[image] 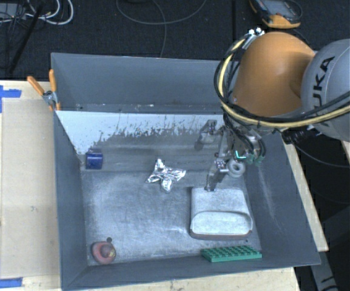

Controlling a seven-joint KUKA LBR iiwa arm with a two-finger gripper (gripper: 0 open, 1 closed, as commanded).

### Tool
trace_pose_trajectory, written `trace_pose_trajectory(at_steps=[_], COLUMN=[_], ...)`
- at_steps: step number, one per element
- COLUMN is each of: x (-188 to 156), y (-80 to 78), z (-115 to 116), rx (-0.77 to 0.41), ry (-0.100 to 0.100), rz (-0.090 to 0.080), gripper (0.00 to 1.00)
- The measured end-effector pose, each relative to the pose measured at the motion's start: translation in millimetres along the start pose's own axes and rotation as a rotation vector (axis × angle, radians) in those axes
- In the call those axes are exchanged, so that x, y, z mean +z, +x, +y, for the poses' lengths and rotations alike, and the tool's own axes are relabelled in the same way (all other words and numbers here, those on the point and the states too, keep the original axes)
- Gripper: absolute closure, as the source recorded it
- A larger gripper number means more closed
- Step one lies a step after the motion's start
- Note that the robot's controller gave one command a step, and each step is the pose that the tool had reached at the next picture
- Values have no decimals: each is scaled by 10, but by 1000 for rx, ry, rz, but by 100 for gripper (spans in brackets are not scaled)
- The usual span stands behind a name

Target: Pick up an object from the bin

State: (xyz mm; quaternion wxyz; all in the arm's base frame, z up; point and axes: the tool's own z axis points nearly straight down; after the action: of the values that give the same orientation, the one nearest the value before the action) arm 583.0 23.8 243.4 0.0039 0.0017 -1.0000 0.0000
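Here the pincer (213, 183), opening unclear, hangs seemingly touching the pale pad (221, 218) on the scuffed bin floor (132, 223).

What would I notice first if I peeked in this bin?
The big arm with its orange cover, reaching in from the right, its gripper over the far edge of a grey pad. Next, the shiny crumpled foil in the middle of the bin. A blue block sits by the left wall, a green strip near right.

"KUKA" lettering, grey arm (337, 85) (partly hidden)
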Motion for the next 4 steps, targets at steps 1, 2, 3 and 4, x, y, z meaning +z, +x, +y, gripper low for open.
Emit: trace_pose_trajectory(at_steps=[1,2,3,4], x=[1549,1497,1499,1704], y=[-303,-322,-321,-408], z=[212,208,206,261], rx=[-102,-100,-99,-154], ry=[0,-1,0,1], rz=[0,-7,-7,-7], gripper=[0,100,0,0])
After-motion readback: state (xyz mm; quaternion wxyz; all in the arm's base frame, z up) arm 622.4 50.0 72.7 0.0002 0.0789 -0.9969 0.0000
